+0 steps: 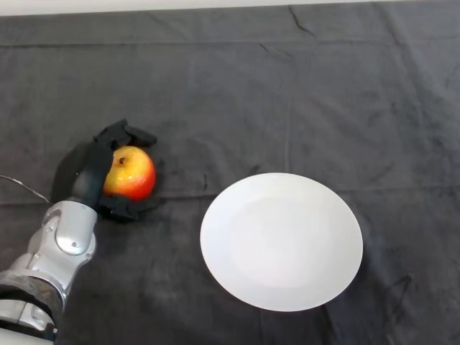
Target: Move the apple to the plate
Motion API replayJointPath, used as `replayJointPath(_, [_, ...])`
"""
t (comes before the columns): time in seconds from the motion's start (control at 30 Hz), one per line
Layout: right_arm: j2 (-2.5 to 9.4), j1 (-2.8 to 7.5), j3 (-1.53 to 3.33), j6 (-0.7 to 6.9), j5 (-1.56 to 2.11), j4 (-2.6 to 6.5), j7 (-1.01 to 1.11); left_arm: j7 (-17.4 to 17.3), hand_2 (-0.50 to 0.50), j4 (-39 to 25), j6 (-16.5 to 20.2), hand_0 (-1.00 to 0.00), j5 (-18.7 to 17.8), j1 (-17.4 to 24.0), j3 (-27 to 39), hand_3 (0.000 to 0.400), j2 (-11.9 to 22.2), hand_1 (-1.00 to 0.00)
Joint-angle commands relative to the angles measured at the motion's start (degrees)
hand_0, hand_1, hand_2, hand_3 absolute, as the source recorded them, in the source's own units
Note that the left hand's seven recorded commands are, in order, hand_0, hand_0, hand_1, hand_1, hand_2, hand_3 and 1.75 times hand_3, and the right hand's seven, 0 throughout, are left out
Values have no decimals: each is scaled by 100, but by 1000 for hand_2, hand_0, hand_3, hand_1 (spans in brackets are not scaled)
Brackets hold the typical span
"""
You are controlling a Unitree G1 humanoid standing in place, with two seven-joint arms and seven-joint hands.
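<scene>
A red and yellow apple point(132, 173) rests on the dark cloth at the left of the head view. My left hand point(85, 172) is wrapped round it from the left, fingers curled over its far side and thumb curled under its near side. The white round plate point(281, 241) lies empty to the right of the apple, about a hand's width away from it. My silver-grey forearm comes in from the lower left corner.
The dark cloth point(287, 86) covers the whole table, with creases near the far edge. The table's far edge runs along the top of the view.
</scene>
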Motion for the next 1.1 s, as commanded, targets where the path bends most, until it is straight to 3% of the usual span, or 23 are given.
replayJointPath(0.03, [-102, 200, -24, -34, 53, 37, 3, 229, 0, -279, -215, -1000, 179, -371, -213, 400, 129, -1000])
replayJointPath(0.4, [-108, 196, -26, -33, 54, 47, 5, 1125, 0, -379, -423, -1000, 609, -475, -541, 400, -217, -1000])
replayJointPath(1.1, [-118, 187, -29, -32, 53, 70, 12, 2037, 0, -629, -591, -1000, 1132, -660, -1299, 400, -757, -1000])
